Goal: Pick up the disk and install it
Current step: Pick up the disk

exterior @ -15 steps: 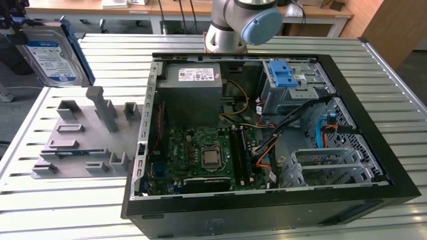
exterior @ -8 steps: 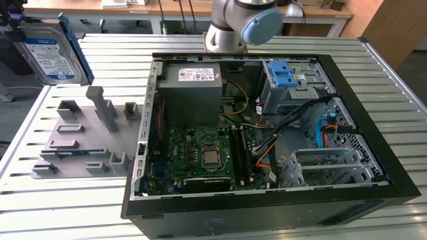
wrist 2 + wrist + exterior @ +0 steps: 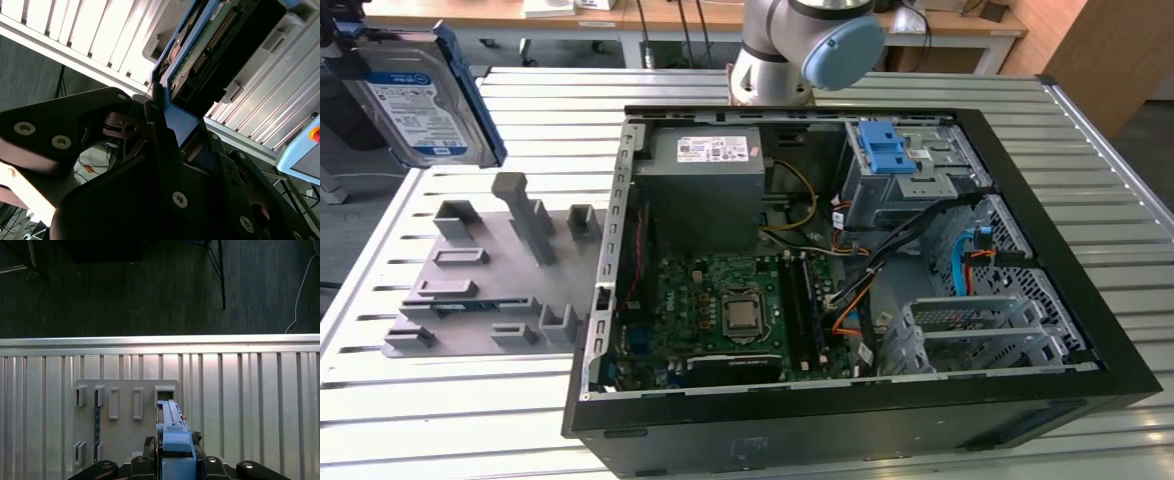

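The disk [image 3: 416,105], judged stiff, weighty and shock-sensitive, is held clamped by the gripper [image 3: 177,125] at its blue-framed edge.

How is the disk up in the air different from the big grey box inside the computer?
The disk is small; the grey box is much bigger. The disk hangs upright in the air, clamped in the gripper; the box sits inside the computer case. The disk wears a blue frame; the box has none. Both are silvery-grey metal and carry a label.
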`<state>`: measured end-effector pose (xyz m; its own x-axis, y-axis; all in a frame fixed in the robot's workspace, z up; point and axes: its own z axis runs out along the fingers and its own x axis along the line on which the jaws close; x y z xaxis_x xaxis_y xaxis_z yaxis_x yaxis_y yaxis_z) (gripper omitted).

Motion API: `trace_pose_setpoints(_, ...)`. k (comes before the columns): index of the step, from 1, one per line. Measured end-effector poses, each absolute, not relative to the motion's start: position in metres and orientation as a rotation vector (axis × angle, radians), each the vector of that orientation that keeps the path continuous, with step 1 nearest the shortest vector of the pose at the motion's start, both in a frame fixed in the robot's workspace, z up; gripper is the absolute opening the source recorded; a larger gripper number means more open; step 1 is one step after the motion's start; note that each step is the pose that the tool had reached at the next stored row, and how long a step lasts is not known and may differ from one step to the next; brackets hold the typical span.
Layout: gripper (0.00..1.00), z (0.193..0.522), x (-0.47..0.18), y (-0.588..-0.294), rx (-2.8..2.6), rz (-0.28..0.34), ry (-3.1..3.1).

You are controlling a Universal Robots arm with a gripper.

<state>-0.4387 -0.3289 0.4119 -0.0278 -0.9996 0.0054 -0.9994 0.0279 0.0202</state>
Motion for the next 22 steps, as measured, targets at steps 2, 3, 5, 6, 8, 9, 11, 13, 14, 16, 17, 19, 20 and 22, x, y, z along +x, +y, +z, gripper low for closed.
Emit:
trace_pose_setpoints(2, 0.36, 0.413, -0.439, -0.329, 2.178, -0.017, -2.239)
trace_pose_setpoints(3, 0.36, 0.413, -0.439, -0.329, 2.177, -0.016, -2.239)
trace_pose_setpoints(5, 0.36, 0.414, -0.439, -0.329, 2.177, -0.016, -2.239)
trace_pose_setpoints(6, 0.36, 0.414, -0.439, -0.329, 2.177, -0.015, -2.239)
trace_pose_setpoints(8, 0.36, 0.415, -0.439, -0.329, 2.177, -0.015, -2.239)
trace_pose_setpoints(9, 0.36, 0.415, -0.439, -0.329, 2.177, -0.016, -2.239)
trace_pose_setpoints(11, 0.36, 0.415, -0.439, -0.329, 2.177, -0.016, -2.239)
trace_pose_setpoints(13, 0.36, 0.416, -0.439, -0.328, 2.177, -0.016, -2.238)
trace_pose_setpoints(14, 0.36, 0.417, -0.439, -0.328, 2.177, -0.016, -2.239)
trace_pose_setpoints(16, 0.36, 0.418, -0.439, -0.328, 2.177, -0.015, -2.239)
trace_pose_setpoints(17, 0.36, 0.419, -0.439, -0.328, 2.177, -0.015, -2.239)
trace_pose_setpoints(19, 0.36, 0.422, -0.439, -0.328, 2.177, -0.015, -2.239)
trace_pose_setpoints(20, 0.36, 0.423, -0.439, -0.328, 2.177, -0.015, -2.239)
trace_pose_setpoints(22, 0.36, 0.425, -0.439, -0.328, 2.177, -0.015, -2.239)
